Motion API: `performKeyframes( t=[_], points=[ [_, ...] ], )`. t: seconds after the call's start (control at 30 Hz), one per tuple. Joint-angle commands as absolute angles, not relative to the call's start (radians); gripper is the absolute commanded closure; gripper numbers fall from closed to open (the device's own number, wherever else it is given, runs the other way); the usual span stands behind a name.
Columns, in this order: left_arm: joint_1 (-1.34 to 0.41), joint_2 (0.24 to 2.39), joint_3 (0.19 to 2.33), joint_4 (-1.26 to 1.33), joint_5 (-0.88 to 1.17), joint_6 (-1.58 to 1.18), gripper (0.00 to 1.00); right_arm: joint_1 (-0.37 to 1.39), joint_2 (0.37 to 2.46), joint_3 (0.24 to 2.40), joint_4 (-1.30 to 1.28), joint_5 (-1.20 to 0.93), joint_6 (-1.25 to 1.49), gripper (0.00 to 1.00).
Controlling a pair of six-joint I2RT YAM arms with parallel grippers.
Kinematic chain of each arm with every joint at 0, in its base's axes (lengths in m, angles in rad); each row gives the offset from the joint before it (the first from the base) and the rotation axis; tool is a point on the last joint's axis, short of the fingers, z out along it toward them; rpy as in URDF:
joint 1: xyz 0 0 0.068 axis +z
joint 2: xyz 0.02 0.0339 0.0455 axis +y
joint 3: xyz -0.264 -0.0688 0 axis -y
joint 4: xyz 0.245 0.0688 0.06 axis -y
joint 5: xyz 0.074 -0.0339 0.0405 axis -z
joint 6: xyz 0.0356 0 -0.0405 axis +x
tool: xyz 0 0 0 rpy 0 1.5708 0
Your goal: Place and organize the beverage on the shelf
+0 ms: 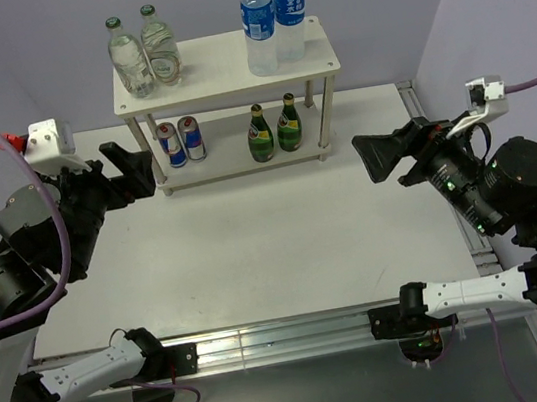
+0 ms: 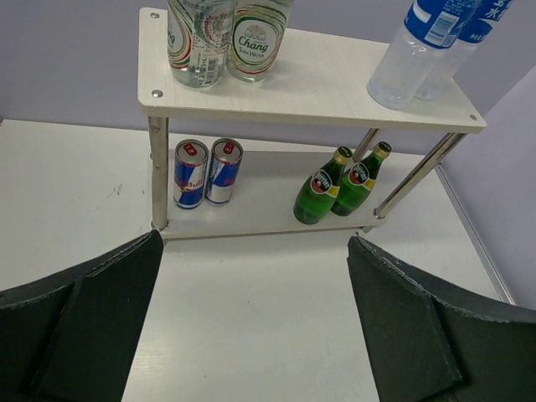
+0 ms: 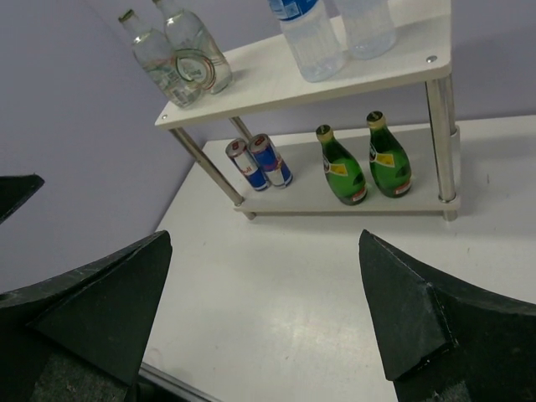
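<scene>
You see the shelf [image 1: 218,67] standing midway along the far edge of the worktop [image 1: 256,253]. Its top board carries two Chang glass bottles [image 1: 132,65] at the left end and two water bottles [image 1: 260,25] at the right. The lower board has two Red Bull cans [image 2: 190,174] on the left and two green bottles [image 2: 316,194] on the right. Your left gripper [image 1: 130,166] and right gripper [image 1: 375,155] hang spread wide, holding nothing.

The shelf [image 1: 218,67] is pale cream. On its top board, clear glass bottles [image 1: 129,60] wear white labels with green lettering, and clear plastic bottles [image 1: 260,25] have white caps and blue labels. On its lower board are blue-and-silver cans [image 1: 171,145] and dark green bottles [image 1: 259,135] with yellow neck bands. Beneath it, the table [image 1: 253,234] is white.
</scene>
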State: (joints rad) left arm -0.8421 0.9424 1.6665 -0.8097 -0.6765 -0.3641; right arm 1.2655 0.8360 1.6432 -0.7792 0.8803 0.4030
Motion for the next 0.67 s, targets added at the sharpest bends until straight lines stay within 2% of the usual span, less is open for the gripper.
performKeyframes(
  t=[0.0, 0.63],
  points=[
    [-0.845, 0.945, 1.671, -0.839, -0.676, -0.394, 0.01, 1.272, 0.896, 1.747, -0.952, 0.865, 0.48, 0.0],
    [-0.845, 0.94, 1.678, -0.879, -0.698, -0.416, 0.01, 1.273, 0.891, 1.712, -0.948, 0.834, 0.491, 0.0]
  ],
)
